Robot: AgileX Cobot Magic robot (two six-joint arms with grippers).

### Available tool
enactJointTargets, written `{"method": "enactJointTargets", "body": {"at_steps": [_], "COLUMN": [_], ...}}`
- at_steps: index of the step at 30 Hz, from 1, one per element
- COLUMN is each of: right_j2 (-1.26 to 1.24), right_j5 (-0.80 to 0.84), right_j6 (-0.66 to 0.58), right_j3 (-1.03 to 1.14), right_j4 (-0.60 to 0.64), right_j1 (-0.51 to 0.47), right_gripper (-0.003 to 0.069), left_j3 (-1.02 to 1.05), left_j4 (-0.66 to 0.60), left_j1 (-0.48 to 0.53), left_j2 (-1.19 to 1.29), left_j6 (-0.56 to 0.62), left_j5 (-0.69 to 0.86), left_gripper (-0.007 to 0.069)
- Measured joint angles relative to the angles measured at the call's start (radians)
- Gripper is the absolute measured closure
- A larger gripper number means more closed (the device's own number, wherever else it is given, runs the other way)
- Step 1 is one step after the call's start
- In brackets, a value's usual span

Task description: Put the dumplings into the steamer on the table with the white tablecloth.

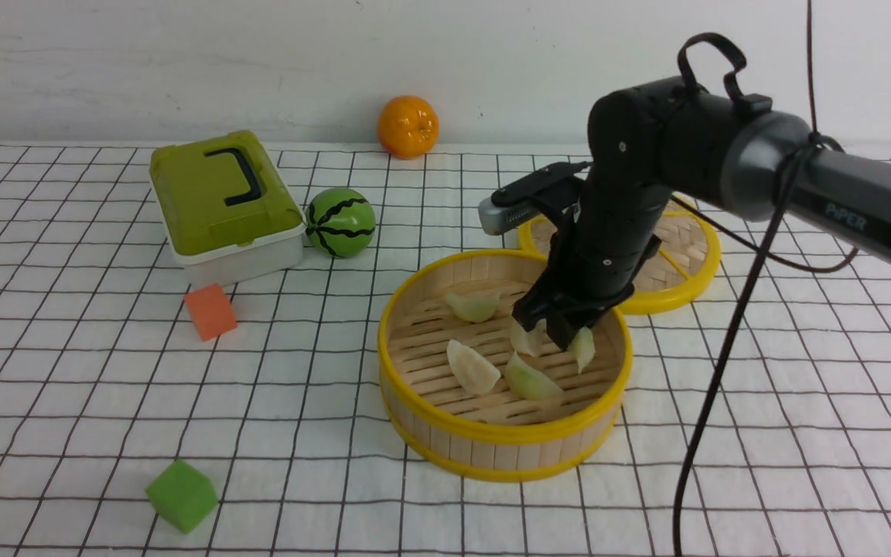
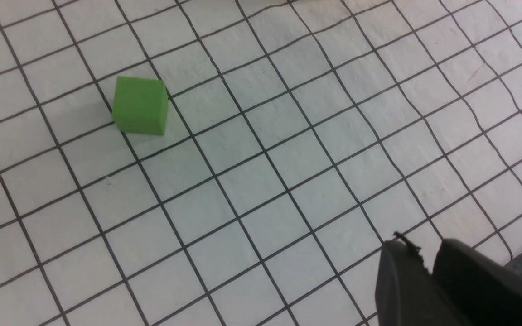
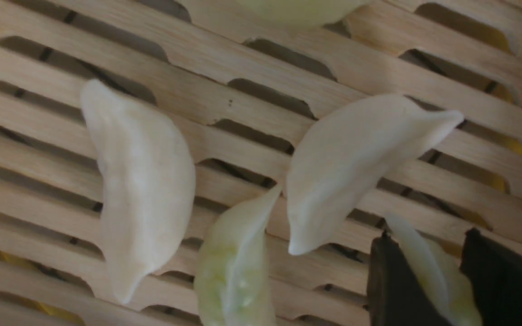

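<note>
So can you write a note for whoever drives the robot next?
Left gripper: slightly open, holding nothing, over the tablecloth.
Right gripper: in the steamer, fingers around one dumpling; can't tell if it's gripped.
Done: four other dumplings lie on the slats.
Left: probably make sure the fifth is free, then lift away.
</note>
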Motion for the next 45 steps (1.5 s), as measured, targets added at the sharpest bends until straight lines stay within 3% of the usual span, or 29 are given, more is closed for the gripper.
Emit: {"method": "enactJointTargets", "body": {"at_steps": [3, 5, 10, 16, 22, 25, 36, 45], "right_j2": [0.010, 0.013, -0.012, -0.167, -0.450, -0.554, -1.114, -1.462], "right_j5": [-0.001, 0.010, 0.077, 0.162, 0.126, 0.061, -0.381, -0.582], "right_j6": [0.004, 0.005, 0.008, -0.043, -0.167, -0.202, -0.486, -0.537], "right_j3": [0.000, 0.000, 0.000, 0.002, 0.135, 0.228, 0.768, 1.052], "right_j4": [0.000, 0.001, 0.010, 0.117, 0.313, 0.366, 0.513, 0.546], "right_j1": [0.000, 0.000, 0.000, 0.000, 0.000, 0.000, 0.000, 0.000], "right_gripper": [0.0393, 0.0320, 0.0282, 0.0374, 0.0627, 0.0675, 0.0671, 0.0665], "left_j3": [0.001, 0.014, 0.090, 0.184, 0.192, 0.192, 0.192, 0.192], "left_j4": [0.005, 0.006, 0.006, 0.006, 0.007, 0.008, 0.021, 0.021], "left_j1": [0.000, 0.000, 0.000, 0.000, 0.000, 0.000, 0.000, 0.000], "left_j2": [-0.016, -0.040, -0.113, -0.281, -0.476, -0.504, -0.509, -0.509], "left_j6": [0.001, 0.001, -0.001, -0.082, -0.143, -0.150, -0.154, -0.154], "left_j5": [0.004, 0.003, -0.003, -0.026, -0.156, -0.200, -0.227, -0.228], "left_gripper": [0.0517, 0.0515, 0.0513, 0.0509, 0.0500, 0.0500, 0.0496, 0.0493]}}
